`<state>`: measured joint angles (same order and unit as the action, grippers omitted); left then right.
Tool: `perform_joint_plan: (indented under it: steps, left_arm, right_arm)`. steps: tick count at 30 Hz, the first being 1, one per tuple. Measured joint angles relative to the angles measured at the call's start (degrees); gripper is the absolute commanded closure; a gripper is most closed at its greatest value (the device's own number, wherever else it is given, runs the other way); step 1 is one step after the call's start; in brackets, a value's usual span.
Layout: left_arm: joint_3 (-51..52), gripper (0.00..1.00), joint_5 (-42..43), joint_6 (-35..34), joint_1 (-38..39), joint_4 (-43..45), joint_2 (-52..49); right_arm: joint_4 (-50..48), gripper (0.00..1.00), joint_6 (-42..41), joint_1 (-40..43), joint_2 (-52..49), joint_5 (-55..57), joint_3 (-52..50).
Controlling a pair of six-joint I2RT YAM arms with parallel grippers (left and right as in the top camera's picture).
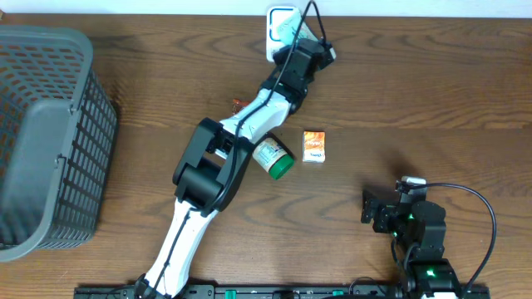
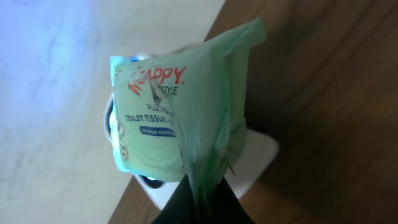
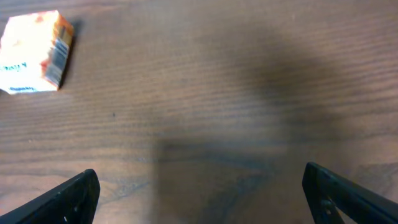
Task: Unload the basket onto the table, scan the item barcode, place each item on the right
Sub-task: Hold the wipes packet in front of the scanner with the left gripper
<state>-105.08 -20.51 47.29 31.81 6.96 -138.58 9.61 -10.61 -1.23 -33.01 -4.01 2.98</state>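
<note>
Left jaws pinch tissue pack [image 2: 168, 118] — white device [image 2: 261, 155] mostly hidden.

A robot test bench dressed as a shop checkout, not a real store. The wood-grain table [image 1: 416, 83] carries packaged groceries: a pack of toilet tissue [image 2: 168, 112] pinched in the left fingers [image 2: 199, 208], a small printed carton [image 3: 34, 53] ahead and to the left of the right fingers [image 3: 68, 199], and a green-lidded jar [image 1: 273, 157]. Just beyond the left fingers, behind the tissue, a white scanner unit [image 2: 258, 155] sits by a plain pale wall [image 2: 50, 93]. A grey plastic shopping basket [image 1: 50, 133] sits well apart from both pairs of fingers, and a black mounting rail [image 1: 249, 292] runs along the table edge
</note>
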Motion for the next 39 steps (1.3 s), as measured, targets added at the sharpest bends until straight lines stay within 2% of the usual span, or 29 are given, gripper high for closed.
perform_joint_plan:
  steps: [4, 14, 23, 28, 32, 39]
  left_arm:
    - [0.00, 0.93, 1.36, 0.57, -1.86, 2.56, 0.04]
    - [0.00, 0.93, 0.79, -1.03, -1.99, 1.73, 0.04]
    - [0.00, 0.93, 0.04, -10.05, 1.51, -7.96, 2.82]
    - [0.00, 0.93, 1.70, -18.16, 3.58, -17.64, 10.56]
    - [0.00, 0.93, 9.68, -28.13, 3.04, -25.97, 19.67]
    - [-0.07, 0.93, 35.50, -44.70, -2.99, -31.67, 29.64]
  right_arm:
    - [-0.02, 0.01, 0.00, 0.00, -1.81, 0.00, 0.00]
    - [-1.29, 0.01, -0.02, 0.00, -3.17, 0.00, 0.00]
    - [-1.53, 0.01, -0.28, 0.00, -3.26, 0.00, -0.02]
    - [-4.11, 0.01, -2.47, 0.00, -3.34, -0.07, -0.07]
    - [-5.90, 0.01, -10.16, 0.00, -3.37, -3.65, -0.09]
    - [-11.13, 0.01, -17.53, 0.00, -3.37, -20.68, -0.09]
